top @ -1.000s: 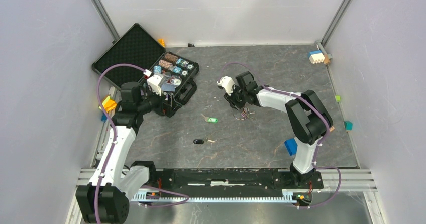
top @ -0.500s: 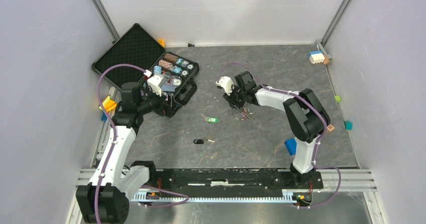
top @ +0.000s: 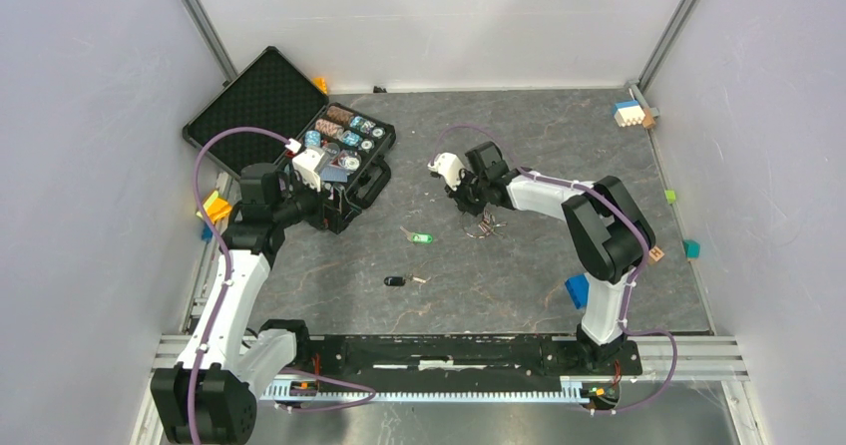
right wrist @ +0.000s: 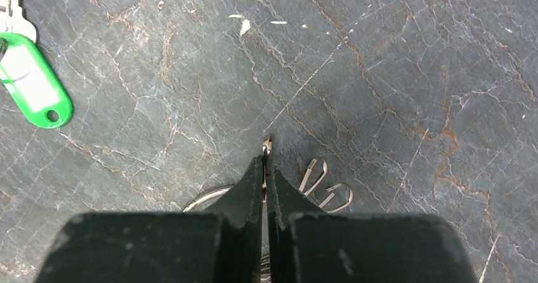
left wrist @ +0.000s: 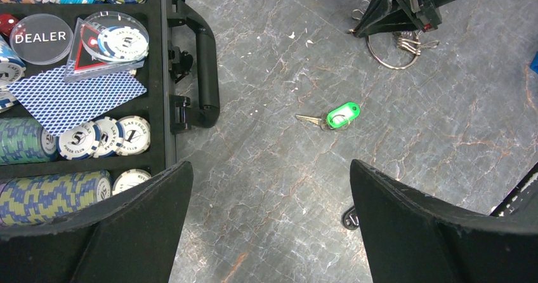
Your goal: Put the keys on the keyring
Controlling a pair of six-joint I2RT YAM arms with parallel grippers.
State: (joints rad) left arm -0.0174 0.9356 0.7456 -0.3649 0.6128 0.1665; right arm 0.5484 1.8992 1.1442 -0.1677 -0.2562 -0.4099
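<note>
The keyring (top: 486, 227), a silver wire ring with small metal pieces, lies on the grey table just under my right gripper (top: 471, 206). In the right wrist view my right gripper (right wrist: 266, 162) is shut, with a thin metal tip of the keyring (right wrist: 267, 144) pinched between its fingers. The ring's arc (right wrist: 206, 197) and wire loops (right wrist: 325, 184) show beside them. The green-headed key (top: 422, 237) lies flat to the left, and also shows in the left wrist view (left wrist: 342, 115). The black-headed key (top: 396, 281) lies nearer the front. My left gripper (left wrist: 269, 169) is open and empty, high beside the case.
An open black case (top: 344, 156) of poker chips and cards stands at the back left, its handle (left wrist: 204, 67) facing the keys. A blue block (top: 578, 289) lies by the right arm. Small coloured blocks (top: 629, 113) sit at the back right corner.
My right gripper has shifted slightly at the keyring and the ring has barely moved. The left arm and both loose keys are unchanged.
</note>
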